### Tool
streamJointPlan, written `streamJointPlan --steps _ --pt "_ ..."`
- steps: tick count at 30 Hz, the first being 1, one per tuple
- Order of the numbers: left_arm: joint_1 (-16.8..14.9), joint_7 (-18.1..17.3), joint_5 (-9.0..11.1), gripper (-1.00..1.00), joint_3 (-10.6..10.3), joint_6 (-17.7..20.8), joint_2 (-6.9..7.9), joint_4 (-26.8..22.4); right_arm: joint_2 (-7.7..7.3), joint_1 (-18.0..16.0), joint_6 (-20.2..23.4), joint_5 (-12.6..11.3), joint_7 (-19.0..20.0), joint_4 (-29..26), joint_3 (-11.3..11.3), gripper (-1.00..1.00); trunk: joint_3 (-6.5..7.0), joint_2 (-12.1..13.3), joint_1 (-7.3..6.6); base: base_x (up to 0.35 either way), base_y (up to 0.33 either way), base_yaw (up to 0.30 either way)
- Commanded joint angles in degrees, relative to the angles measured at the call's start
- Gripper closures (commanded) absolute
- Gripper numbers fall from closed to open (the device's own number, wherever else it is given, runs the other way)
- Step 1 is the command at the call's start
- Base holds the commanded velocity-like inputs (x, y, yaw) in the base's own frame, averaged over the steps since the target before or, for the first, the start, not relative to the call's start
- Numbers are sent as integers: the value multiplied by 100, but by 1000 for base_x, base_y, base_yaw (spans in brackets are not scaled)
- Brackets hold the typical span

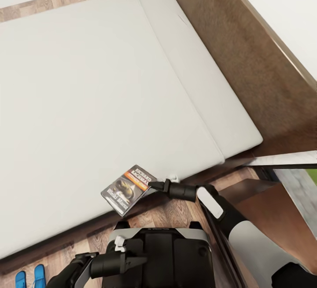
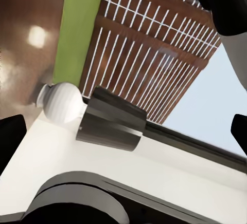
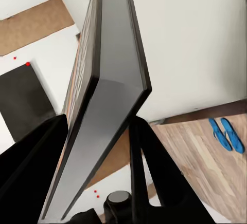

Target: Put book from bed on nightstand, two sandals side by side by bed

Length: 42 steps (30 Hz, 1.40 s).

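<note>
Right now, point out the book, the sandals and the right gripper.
book (image 1: 128,190), head view, middle of its cover.
sandals (image 1: 39,276), head view, the right-hand sandal's sole.
right gripper (image 1: 152,185), head view, fingertips at the book's edge.

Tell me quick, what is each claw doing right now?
Left gripper: cannot be told, nothing visibly in it.
Right gripper: closed on the book.

- A window (image 1: 304,191) at the right edge of the head view, with a pale sill, dark frame and a sliver of green grass behind the glass.
- In the left wrist view, a slatted wooden fence (image 2: 154,54) across the upper middle, a strip of grass (image 2: 77,29) to its left, and pale sky (image 2: 216,106) at the right.
</note>
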Motion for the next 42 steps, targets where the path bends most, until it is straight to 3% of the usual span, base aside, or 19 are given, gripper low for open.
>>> streamJointPlan --steps 1,8,13,17,20,24,26,30,35,42 --pt "-2 -10 43 -100 -42 39 12 3 -5 -4 22 8 3 -4 35 100 15 36 -20 0 0 0" --pt "-2 -4 60 -100 -40 -14 27 66 -174 -5 32 103 52 -28 75 100 141 317 -174 0 0 0" --pt "-3 -10 59 -100 -22 -281 37 329 -212 -4 27 143 824 -18 82 100 231 518 -284 0 0 0" --pt "-3 -101 87 -100 -12 -387 150 356 -215 -4 25 157 1006 -14 79 100 303 678 -372 0 0 0" --pt "-3 -239 100 -100 -4 -409 243 362 -216 -4 25 160 1045 -17 78 100 356 798 -438 0 0 0" --pt "-3 -226 111 -100 25 -481 485 399 -216 -5 24 161 1057 -15 84 100 428 959 -525 0 0 0" --pt "-3 -179 116 -100 248 -677 575 496 -214 -4 24 161 1058 -9 85 100 464 1039 -569 0 0 0" --pt "-3 -171 111 -100 518 -780 602 546 -211 -3 8 168 1052 25 86 100 536 1199 -657 0 0 0" --pt "-3 -171 111 -100 571 -799 607 580 -212 -1 -22 170 1044 45 86 100 626 1400 -767 0 0 0" --pt "-3 -179 119 -100 579 -786 601 668 -211 -4 -26 170 1049 52 86 100 626 1400 -767 0 0 0"
